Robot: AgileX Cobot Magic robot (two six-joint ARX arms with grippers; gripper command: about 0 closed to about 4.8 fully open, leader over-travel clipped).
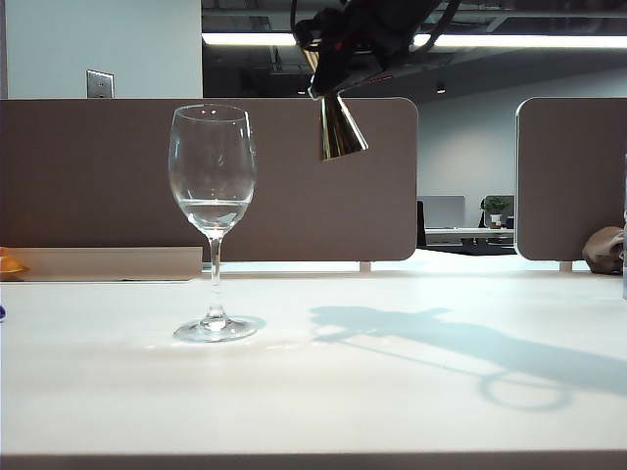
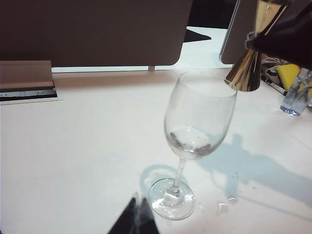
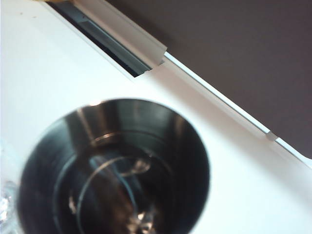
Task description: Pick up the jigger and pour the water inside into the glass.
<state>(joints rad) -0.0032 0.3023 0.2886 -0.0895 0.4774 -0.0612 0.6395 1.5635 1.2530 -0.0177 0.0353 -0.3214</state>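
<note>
Standing upright on the white table [image 1: 411, 411], the glass [image 1: 213, 186] holds a little water [image 1: 213, 211] low in its bowl. The right gripper [image 1: 338, 73] hangs above and just beside the glass's rim, its jaws pinching the jigger [image 1: 340, 130], which is clear of the glass. The left gripper [image 2: 135, 219] is held well above the table; I cannot tell how its jaws stand.

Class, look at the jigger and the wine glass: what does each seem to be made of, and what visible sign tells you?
Jigger, held aloft by the right hand: probably polished gold-toned metal; it mirrors its surroundings. Glass: seemingly clear, smooth glass; the grey partition shows through its bowl.
</note>
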